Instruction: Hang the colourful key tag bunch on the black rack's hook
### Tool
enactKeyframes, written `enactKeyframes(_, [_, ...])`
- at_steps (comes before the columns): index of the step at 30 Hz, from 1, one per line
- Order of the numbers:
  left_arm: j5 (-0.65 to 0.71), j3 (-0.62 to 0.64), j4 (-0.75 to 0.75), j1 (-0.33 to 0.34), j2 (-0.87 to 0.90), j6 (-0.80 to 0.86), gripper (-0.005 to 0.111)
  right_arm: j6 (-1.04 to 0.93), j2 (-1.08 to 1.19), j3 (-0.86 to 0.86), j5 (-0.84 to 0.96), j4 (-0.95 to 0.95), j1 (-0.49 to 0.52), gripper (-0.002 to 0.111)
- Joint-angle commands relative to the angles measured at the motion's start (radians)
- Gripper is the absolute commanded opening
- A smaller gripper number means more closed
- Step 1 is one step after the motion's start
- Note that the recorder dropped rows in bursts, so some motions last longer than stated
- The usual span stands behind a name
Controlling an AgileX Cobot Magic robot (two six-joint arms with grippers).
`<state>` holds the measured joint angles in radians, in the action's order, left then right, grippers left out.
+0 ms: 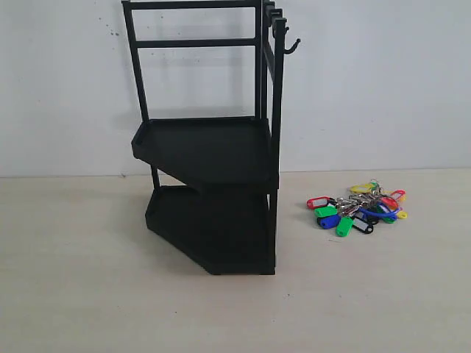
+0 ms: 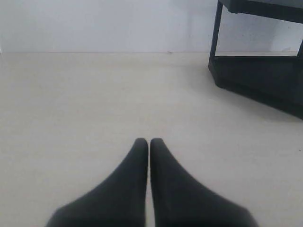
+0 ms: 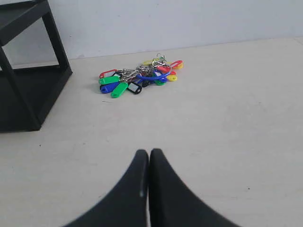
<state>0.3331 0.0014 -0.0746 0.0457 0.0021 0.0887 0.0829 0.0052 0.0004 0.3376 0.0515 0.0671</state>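
Observation:
The colourful key tag bunch (image 1: 359, 208) lies flat on the pale table, to the right of the black rack (image 1: 213, 147). The small hook (image 1: 292, 46) curves up from the top of the rack's right post, with nothing on it. In the right wrist view the bunch (image 3: 137, 75) lies well ahead of my right gripper (image 3: 149, 152), which is shut and empty. My left gripper (image 2: 149, 141) is also shut and empty above bare table, with the rack's lower tier (image 2: 265, 78) off to one side. Neither gripper shows in the exterior view.
A white wall (image 1: 383, 81) stands close behind the rack and the table. Pale tabletop (image 1: 88, 279) spreads to the left and in front of the rack.

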Motion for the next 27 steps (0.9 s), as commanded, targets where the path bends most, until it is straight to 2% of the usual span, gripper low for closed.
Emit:
enactKeyframes(1, [-0.012,-0.001,-0.011,0.004,-0.002,-0.010,0.004,-0.003,-0.005,0.000,-0.004,-0.002,0.002,0.000])
enactKeyframes(18, [-0.012,-0.001,-0.011,0.004,-0.002,-0.010,0.004,-0.003,-0.005,0.000,-0.004,-0.002,0.002,0.000])
enactKeyframes(27, [-0.012,-0.001,-0.011,0.004,-0.002,-0.010,0.004,-0.003,-0.005,0.000,-0.111,-0.002,0.002,0.000])
